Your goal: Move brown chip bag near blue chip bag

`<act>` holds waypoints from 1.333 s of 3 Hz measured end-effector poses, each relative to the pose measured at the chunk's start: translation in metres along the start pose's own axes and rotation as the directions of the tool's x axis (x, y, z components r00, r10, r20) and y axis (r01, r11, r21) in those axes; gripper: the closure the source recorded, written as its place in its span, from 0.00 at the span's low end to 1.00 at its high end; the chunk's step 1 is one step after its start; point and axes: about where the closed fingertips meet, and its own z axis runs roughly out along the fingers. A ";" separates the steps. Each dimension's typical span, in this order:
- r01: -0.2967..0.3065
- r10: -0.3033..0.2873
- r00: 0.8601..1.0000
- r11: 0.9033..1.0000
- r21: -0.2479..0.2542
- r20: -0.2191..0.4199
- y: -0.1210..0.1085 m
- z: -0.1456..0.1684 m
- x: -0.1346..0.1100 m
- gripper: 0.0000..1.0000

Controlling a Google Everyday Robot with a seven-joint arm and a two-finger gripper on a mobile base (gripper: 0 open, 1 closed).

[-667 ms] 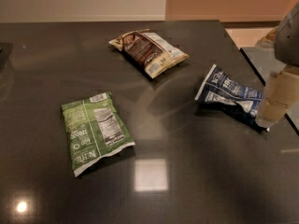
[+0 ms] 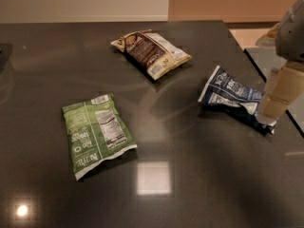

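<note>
Brown chip bag [image 2: 152,53] lies flat on a dark, glossy table [image 2: 199,194], toward the far side and a little left of the middle. Its centre panel is dark brown, its edges are cream-tan, and it sits at a slant, with one end pointing to the far left and the other to the near right.

The blue chip bag [image 2: 230,96] lies to the right of it and closer to the camera, near the table's right edge. It is narrow, navy with white lettering and white patches, and its foil is creased. The two bags are apart, with a stretch of bare tabletop between them.

A green bag [image 2: 97,134] with a white nutrition label lies on the near left side, well apart from both of the others.

The robot's gripper [image 2: 271,109] is at the right edge of the view, a cream-coloured part reaching down from a pale grey arm [image 2: 292,30]. Its lower end is above the right-hand end of the blue chip bag and does not touch it. Whether the gripper is open or closed cannot be told from this angle. It is well away from the brown chip bag.

A pale square of reflected light [image 2: 153,177] shows on the tabletop near the front.
</note>
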 end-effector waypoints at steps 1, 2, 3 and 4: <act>-0.002 0.003 0.999 1.000 -0.019 0.032 -0.020 0.012 -0.013 0.00; -0.018 0.021 0.997 0.999 -0.033 0.079 -0.057 0.040 -0.035 0.00; -0.028 0.030 0.993 0.999 -0.023 0.113 -0.088 0.062 -0.054 0.00; -0.065 0.066 0.989 0.998 -0.016 0.135 -0.127 0.086 -0.075 0.00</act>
